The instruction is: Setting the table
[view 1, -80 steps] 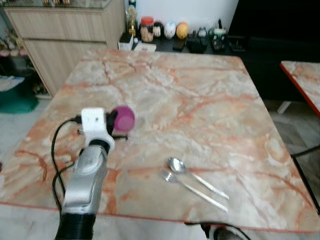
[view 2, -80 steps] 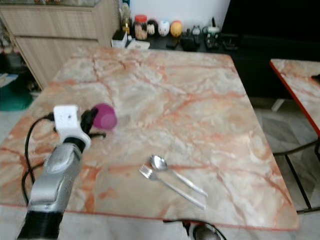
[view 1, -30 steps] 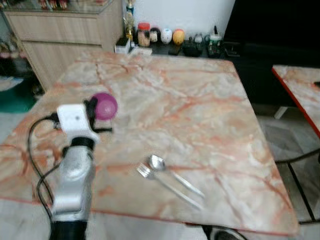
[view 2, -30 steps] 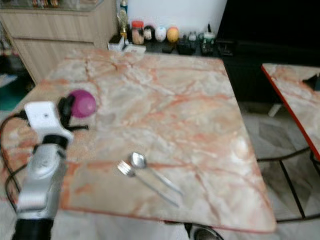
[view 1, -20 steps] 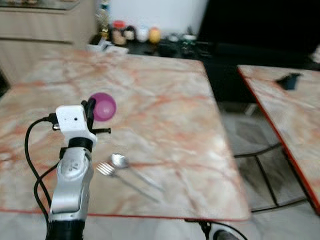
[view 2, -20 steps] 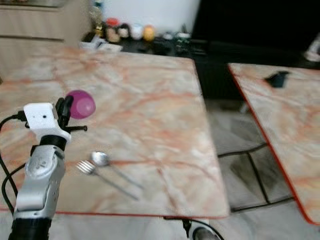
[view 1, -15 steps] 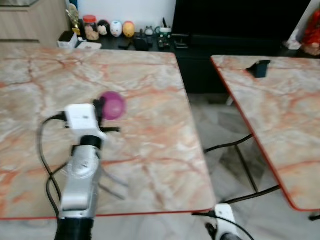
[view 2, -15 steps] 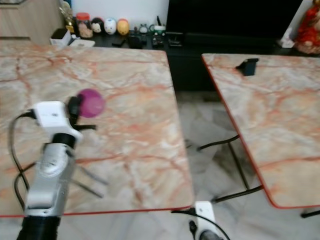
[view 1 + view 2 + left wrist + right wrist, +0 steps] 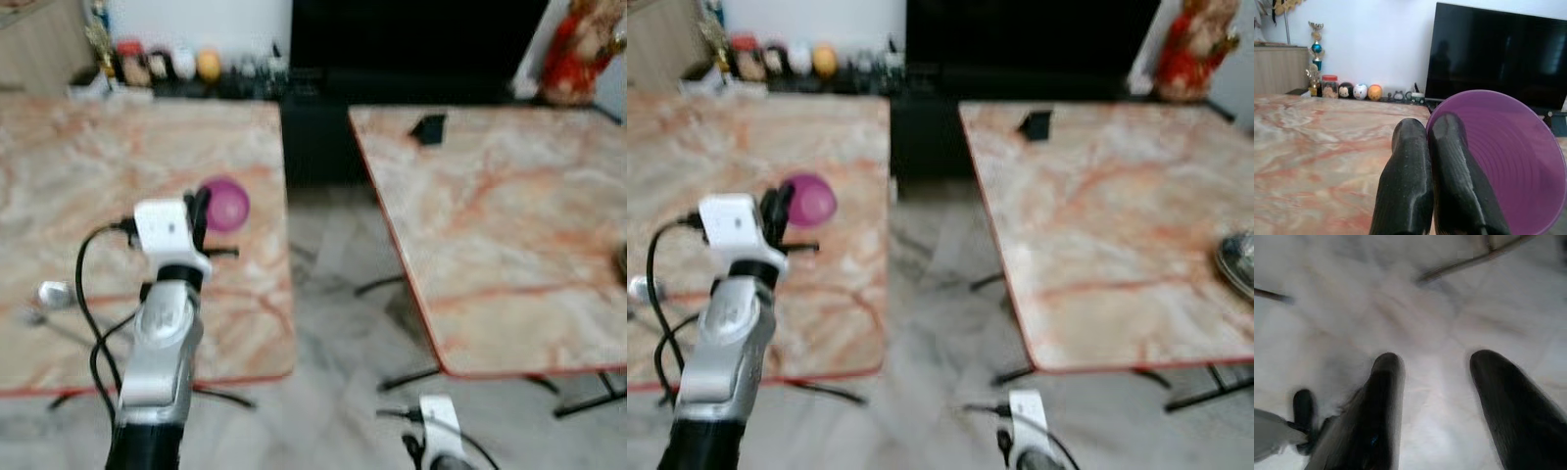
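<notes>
A small round purple plastic bowl [image 9: 1508, 161] sits pinched in the left claw [image 9: 1436, 147], whose two black fingers [image 9: 1405, 181] are clenched tight on its rim, one inside and one outside, with the bowl's ribbed hollow tipped sideways rather than level. From the head views it hangs at the centre left of the frame, carried above the edge of the marble-patterned orange-veined worktop [image 9: 59, 196] on the left, not resting on it. It looks light, thin-walled and empty, so it should ride steadily in that pinch.

This looks like the carrying step: the bowl is up in the air, and the view takes in the grey tiled floor [image 9: 333, 294] between the left worktop and a second marble-patterned worktop with a red edge [image 9: 490, 215] on the right. I'd guess the next move calls for choosing a spot on one of the worktops, levelling the bowl and lowering it until its base sits flat before letting go.

At the far left edge lies a shiny metal spoon [image 9: 54, 292], blurred. A small black object [image 9: 427, 127] sits on the right worktop near its upper left corner. The right claw [image 9: 1435, 396] hangs low at the bottom of the frame, its fingers spread apart over the floor, grasping nothing.
</notes>
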